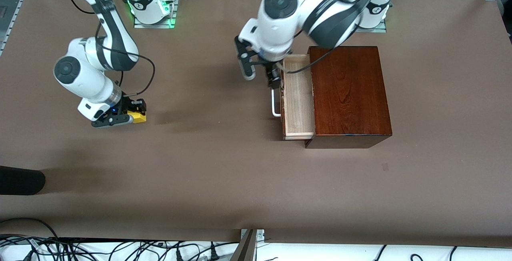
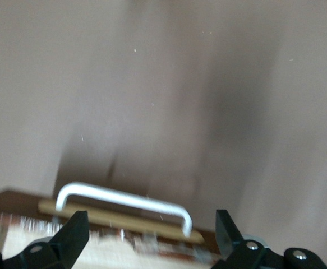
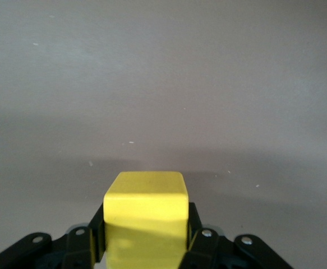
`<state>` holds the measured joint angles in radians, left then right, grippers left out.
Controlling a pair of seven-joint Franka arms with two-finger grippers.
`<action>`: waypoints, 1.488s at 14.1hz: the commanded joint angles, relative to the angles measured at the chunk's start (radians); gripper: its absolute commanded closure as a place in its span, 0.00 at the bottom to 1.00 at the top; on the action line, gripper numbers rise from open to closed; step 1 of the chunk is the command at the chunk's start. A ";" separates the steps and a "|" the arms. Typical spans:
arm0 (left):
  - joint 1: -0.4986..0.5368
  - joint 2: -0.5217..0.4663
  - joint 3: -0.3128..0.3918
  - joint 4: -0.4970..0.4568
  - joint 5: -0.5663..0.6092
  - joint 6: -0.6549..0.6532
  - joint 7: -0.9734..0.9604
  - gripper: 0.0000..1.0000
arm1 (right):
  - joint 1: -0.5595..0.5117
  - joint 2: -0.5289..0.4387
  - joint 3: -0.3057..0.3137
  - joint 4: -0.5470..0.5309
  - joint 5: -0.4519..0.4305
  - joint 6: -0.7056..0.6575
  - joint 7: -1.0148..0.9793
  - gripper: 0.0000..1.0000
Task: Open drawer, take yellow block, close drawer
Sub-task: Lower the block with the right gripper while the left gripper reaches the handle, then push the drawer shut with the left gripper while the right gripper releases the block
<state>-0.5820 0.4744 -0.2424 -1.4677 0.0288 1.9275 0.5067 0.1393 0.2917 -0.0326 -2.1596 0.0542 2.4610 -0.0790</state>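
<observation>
From the front view, your drawer [image 1: 298,97] is pulled partway out of the mahogany box [image 1: 349,95], pale wood tray showing, and its white handle [image 1: 274,103] sticks out toward the right arm's end of the table [image 1: 224,181]. Your left gripper [image 1: 274,77] sits right at the drawer front by the handle's upper end. Your right gripper [image 1: 134,113] is way off at the right arm's end, well apart from the box, with the yellow block [image 1: 139,117] in it, held up off the table.

Left wrist view: the left gripper [image 2: 151,227] has its fingers [image 2: 74,231] spread wide, one either side of the handle [image 2: 124,200], not pinching anything. The drawer front [image 2: 118,219] runs just under the handle, a bit blurry.

Right wrist view: the right gripper [image 3: 145,238] is clamped on the yellow block [image 3: 145,210], a finger [image 3: 96,238] pressed on each side, with plain brown table surface [image 3: 163,84] around it.
</observation>
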 commanded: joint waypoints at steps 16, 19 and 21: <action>0.102 0.162 0.032 0.013 0.149 -0.128 0.259 0.00 | -0.021 0.144 0.008 -0.023 0.016 0.168 -0.001 0.47; 0.143 0.159 0.032 0.010 0.189 -0.173 0.260 0.00 | -0.021 0.123 0.008 -0.003 0.016 0.161 -0.011 0.00; 0.145 0.158 0.034 0.012 0.189 -0.186 0.259 0.00 | -0.024 0.060 0.008 0.018 0.012 0.095 -0.021 0.00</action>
<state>-0.4620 0.6604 -0.2264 -1.4312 0.1677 1.7846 0.7501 0.1303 0.4185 -0.0324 -2.1533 0.0560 2.6091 -0.0721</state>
